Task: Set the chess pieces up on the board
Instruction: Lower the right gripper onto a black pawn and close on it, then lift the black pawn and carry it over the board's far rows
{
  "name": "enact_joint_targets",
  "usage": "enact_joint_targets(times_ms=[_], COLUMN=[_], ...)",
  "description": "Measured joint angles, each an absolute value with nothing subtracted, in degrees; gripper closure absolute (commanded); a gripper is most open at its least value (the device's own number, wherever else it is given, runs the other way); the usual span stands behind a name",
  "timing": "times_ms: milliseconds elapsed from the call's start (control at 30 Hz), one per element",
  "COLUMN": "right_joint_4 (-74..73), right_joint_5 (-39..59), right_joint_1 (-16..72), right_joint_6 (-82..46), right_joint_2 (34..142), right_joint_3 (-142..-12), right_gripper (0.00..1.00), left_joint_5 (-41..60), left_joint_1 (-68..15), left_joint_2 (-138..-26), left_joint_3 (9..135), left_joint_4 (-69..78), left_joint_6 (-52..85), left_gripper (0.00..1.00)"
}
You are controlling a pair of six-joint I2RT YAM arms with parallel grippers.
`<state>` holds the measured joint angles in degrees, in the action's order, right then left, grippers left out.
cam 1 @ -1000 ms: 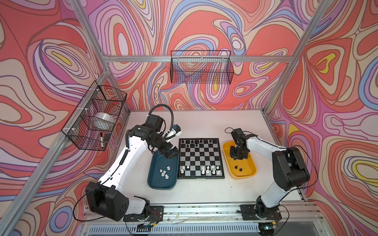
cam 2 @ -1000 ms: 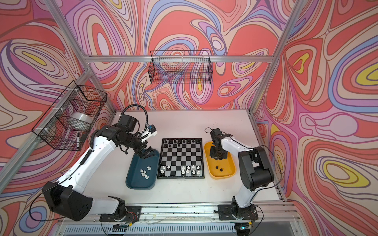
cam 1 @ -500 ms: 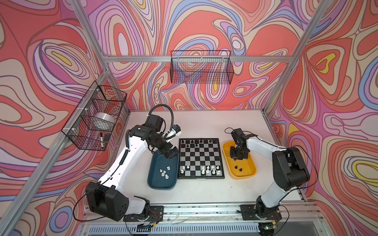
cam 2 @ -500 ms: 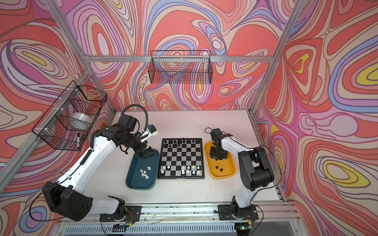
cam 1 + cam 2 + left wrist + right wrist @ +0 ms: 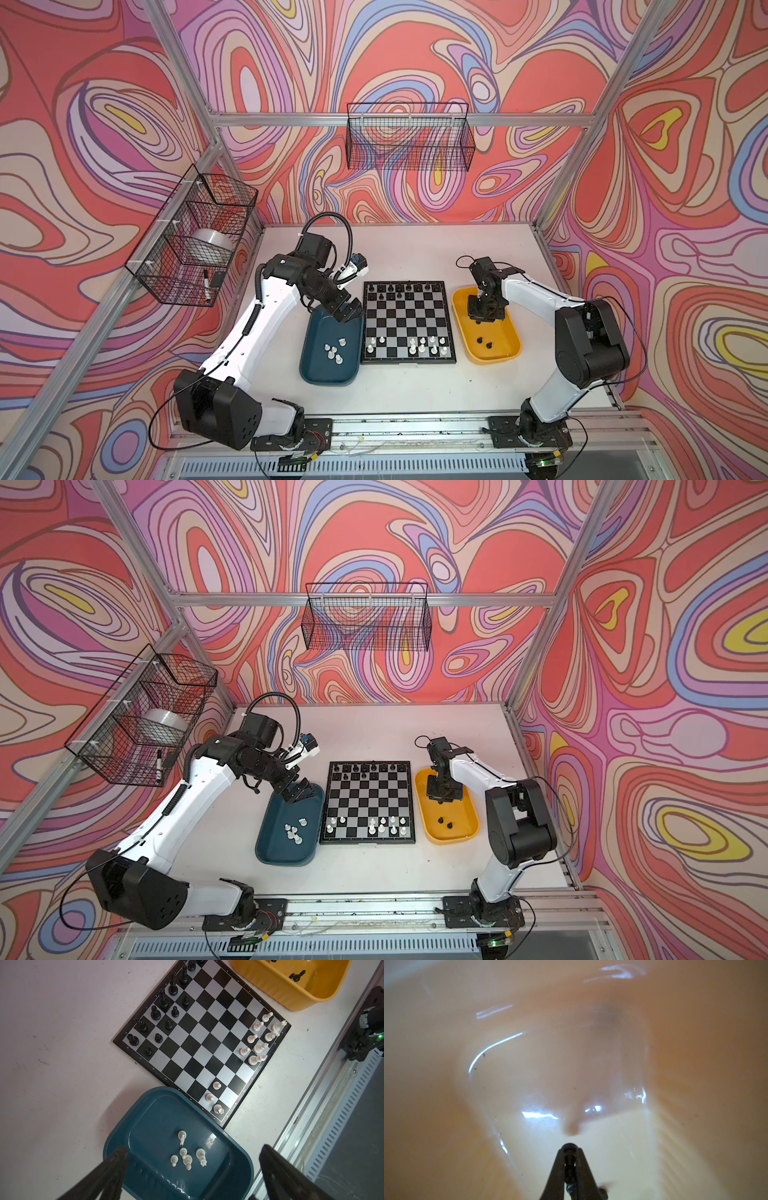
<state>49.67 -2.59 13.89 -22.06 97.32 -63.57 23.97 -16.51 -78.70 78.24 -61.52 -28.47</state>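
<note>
Both top views: your board [image 5: 406, 320] lay flat between a teal tray [image 5: 318, 368] and a yellow tray [image 5: 505, 347], with black pieces [image 5: 390, 286] on its far rows and white pieces [image 5: 422, 349] on its near rows. Your left gripper [image 5: 347, 312] hovered over the far end of the teal tray, jaws spread wide and holding nothing. Your right gripper [image 5: 443, 794] pointed down into the far half of the yellow tray, while two loose black pieces [image 5: 440, 820] sat nearer the front of that tray.

Left wrist view: you saw both fingers [image 5: 111, 1167] standing well apart above five spare white pieces [image 5: 188, 1158] resting on the teal tray's floor, none of them touched. Eleven white pieces stood on the board just beside that tray.

Right wrist view: your fingertips [image 5: 557, 1167] were clenched on one small black piece [image 5: 569, 1146], its round end showing past them, over the blurred glossy floor of the yellow tray.
</note>
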Motion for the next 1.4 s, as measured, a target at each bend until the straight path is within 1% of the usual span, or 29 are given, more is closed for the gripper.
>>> enact_joint_targets(times_ms=[400,733,933,1033,1200,1400], right_joint_4=[52.4,55.24,57.45,57.98,58.3,58.24], right_joint_5=[-2.63,-2.92,-3.68,-3.88,-4.21,-4.03], right_joint_1=[14.96,18.13,21.56,23.59,27.07,29.78], right_joint_6=[-21.96,-22.22,-23.07,-23.46,-23.92,-24.36], right_joint_2=[95.98,95.98,96.27,97.54,102.65,108.38], right_joint_3=[-66.59,-72.71,-78.28,-81.8,-88.2,-92.62], right_gripper=[0.91,0.9,0.9,0.9,0.9,0.9], left_joint_5=[23.94,23.99,24.01,23.99,23.92,23.7], left_joint_1=[-16.51,-16.51,-16.51,-16.51,-16.51,-16.51], left_joint_2=[-78.41,-78.22,-77.78,-77.3,-76.58,-75.99], left_joint_3=[78.22,77.82,77.12,76.62,76.38,76.38], left_joint_4=[-61.52,-61.43,-61.14,-61.04,-60.9,-60.25], left_joint_6=[-28.45,-28.32,-28.25,-28.25,-27.81,-27.33], left_gripper=[0.01,0.01,0.01,0.01,0.01,0.01])
